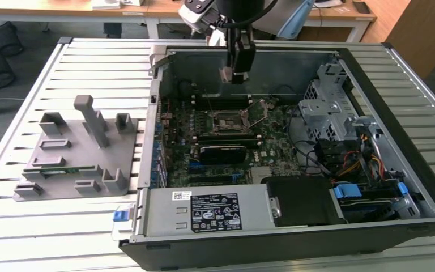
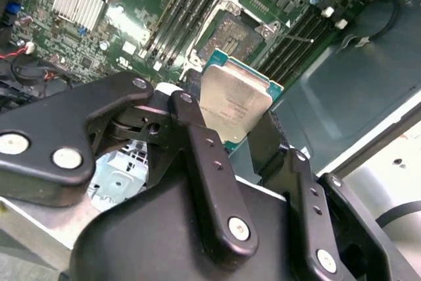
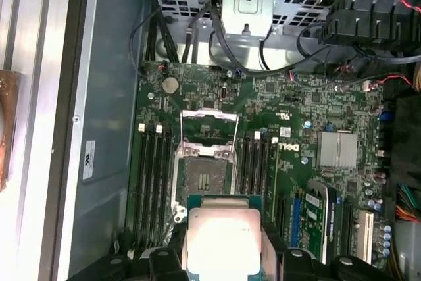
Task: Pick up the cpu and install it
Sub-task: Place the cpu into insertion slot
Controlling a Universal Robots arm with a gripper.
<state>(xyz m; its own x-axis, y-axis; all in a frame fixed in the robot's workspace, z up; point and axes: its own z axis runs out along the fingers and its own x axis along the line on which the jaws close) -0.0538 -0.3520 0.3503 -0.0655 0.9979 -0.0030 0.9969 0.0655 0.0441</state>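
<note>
Gripping flat square silver-topped cpu (image 2: 233,104) edgewise in black hand (image 2: 230,123), lid up, raised near open dark metal-framed socket (image 3: 206,174), presumably for seating.

The gripper (image 2: 231,118) is matte black: flat, jointed fingers (image 2: 209,162) studded with silver screws (image 2: 238,228). The arm (image 1: 239,11) is black, with a white-and-black housing (image 1: 195,8) at its wrist.

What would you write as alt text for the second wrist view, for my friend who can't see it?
The tool holds the cpu, a shiny silver square, by its edges over the open socket on the green motherboard.
</note>
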